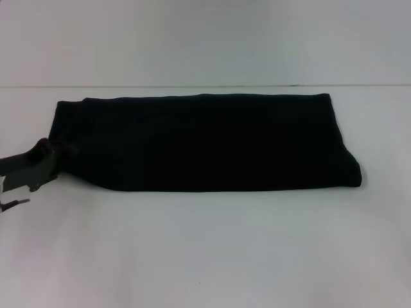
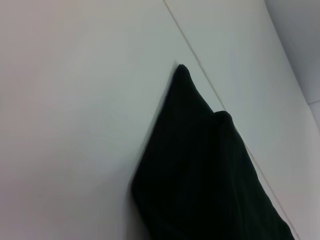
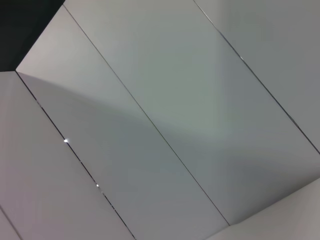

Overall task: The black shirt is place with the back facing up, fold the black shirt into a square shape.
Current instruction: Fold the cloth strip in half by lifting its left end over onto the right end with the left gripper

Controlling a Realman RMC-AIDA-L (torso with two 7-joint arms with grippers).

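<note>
I am seeing the black shirt [image 1: 205, 142] lying flat on the white desk [image 1: 205, 250], folded into a long band running across the head view, no lettering showing on its upper face. My left hand [image 1: 54, 156] is reaching in from the left edge and is sitting right at the shirt's left end, touching or just overlapping the cloth there; I cannot tell how far it is parted or whether it is pinching the fabric. From the left wrist camera I am looking along the shirt [image 2: 205, 170], its corners lying flat on the desk [image 2: 75, 125]. My right hand is showing nowhere; its wrist camera is giving me only pale panels.
</note>
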